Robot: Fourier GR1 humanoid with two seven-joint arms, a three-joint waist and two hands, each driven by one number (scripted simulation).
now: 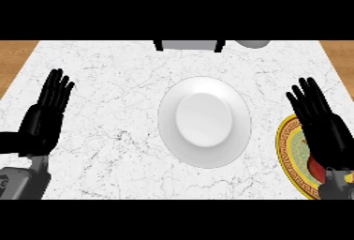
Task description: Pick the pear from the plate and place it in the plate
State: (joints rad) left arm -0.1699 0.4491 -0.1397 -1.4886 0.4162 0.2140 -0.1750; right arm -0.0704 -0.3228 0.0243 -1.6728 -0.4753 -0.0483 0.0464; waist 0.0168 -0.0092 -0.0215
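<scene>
A plain white plate (204, 121) lies in the middle of the marble counter with nothing on it. At the right edge sits a gold-rimmed patterned plate (291, 154), largely covered by my right hand (325, 126). A red sliver (315, 169) shows on that plate beside my right wrist; I cannot tell whether it is the pear. My right hand is open, fingers straight and pointing up the view. My left hand (43, 119) is open too, flat over the counter at the far left, away from both plates.
A grey object with dark legs (188, 45) and a pale round object (253, 43) stand at the counter's far edge. Wooden floor (15, 58) shows beyond the marble counter (117, 154) at both upper corners.
</scene>
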